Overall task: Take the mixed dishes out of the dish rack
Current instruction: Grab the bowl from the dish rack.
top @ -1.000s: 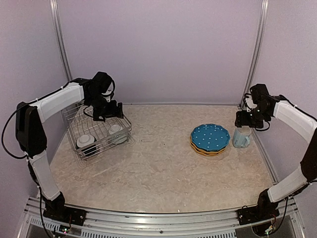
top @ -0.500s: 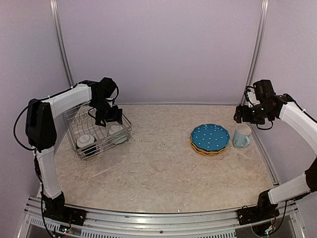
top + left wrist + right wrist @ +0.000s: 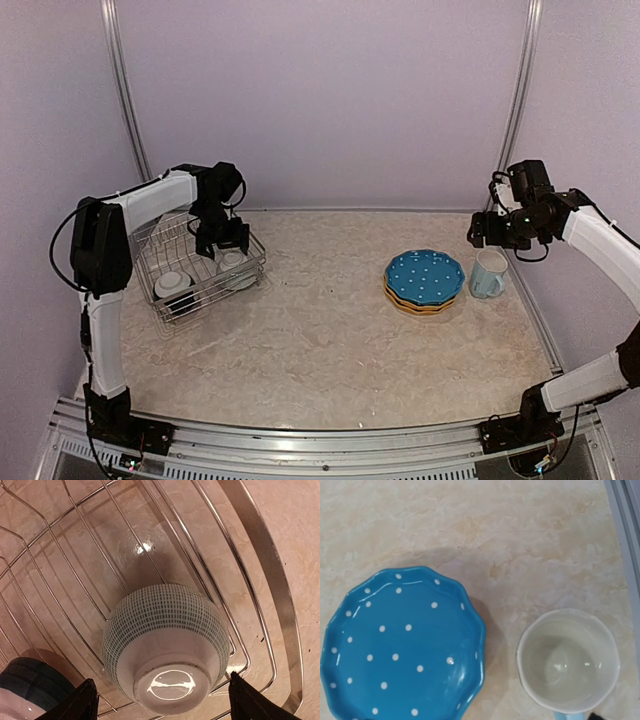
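Bench (image 3: 320, 340): pale marbled top, lilac walls behind.
Dish rack (image 3: 180, 312): far left, two white bowls (image 3: 173, 284) upside down inside.
Plates (image 3: 424, 276): stacked on the bench, blue on top; mug (image 3: 488, 274) just beside, upright, empty.
Left tool (image 3: 222, 238): has dropped over the right bowl (image 3: 165, 645), fingers apart either side.
Right tool (image 3: 488, 232): has lifted off the mug; its fingers are wide open.
Meaning: mug unloaded, bowls remain.
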`<control>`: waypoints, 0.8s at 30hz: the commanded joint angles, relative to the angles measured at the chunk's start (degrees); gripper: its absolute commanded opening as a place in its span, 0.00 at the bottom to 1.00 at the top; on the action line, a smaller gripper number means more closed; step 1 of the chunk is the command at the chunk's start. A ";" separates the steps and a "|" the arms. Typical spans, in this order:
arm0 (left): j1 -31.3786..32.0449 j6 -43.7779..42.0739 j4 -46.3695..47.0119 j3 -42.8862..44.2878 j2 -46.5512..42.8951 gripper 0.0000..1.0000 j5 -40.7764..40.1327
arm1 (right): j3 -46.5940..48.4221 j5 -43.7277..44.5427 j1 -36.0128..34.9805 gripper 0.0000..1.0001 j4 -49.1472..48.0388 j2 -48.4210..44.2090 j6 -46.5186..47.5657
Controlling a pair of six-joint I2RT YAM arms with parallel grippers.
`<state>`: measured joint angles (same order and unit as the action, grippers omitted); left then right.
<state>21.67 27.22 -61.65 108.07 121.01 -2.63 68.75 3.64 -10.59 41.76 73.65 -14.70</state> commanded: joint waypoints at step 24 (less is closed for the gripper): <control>0.94 0.21 -4.57 4.02 3.05 0.45 -1.36 | 0.66 -0.13 -1.83 0.90 -0.96 -1.31 -1.63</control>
<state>22.33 27.38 -64.66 111.55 124.57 -3.07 68.73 3.62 -11.53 40.80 73.58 -15.55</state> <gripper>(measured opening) 0.485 0.903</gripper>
